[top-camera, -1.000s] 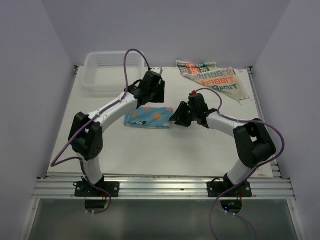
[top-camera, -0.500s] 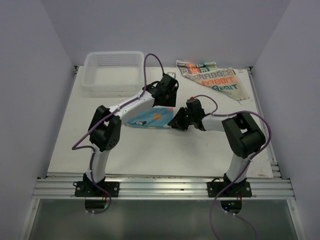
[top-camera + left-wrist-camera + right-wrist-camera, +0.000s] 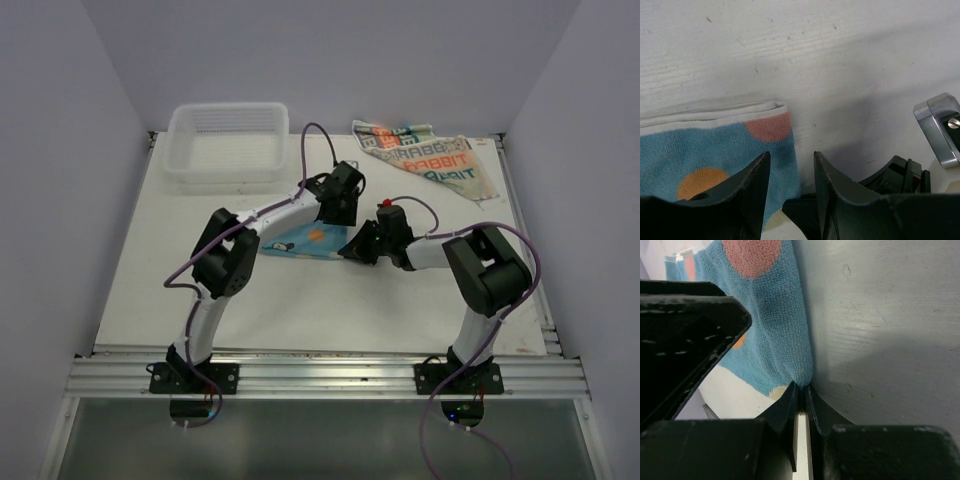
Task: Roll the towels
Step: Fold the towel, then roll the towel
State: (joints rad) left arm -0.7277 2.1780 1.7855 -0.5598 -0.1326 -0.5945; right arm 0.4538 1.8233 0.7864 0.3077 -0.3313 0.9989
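table (image 3: 300,310) ctr: blue towel (image 3: 300,240) flat, long axis L–R | cream towel (image 3: 430,160) far-R corner, well apart | both arms at blue's R short end | L gripper (image 3: 790,165) part-open astride R edge, holds nothing | R gripper (image 3: 801,390) nipped tight on near-R corner | judged: roll runs leftward along long axis

I count two towels, one blue towel (image 3: 298,240) and one cream towel (image 3: 430,160), plus one basket (image 3: 228,107).
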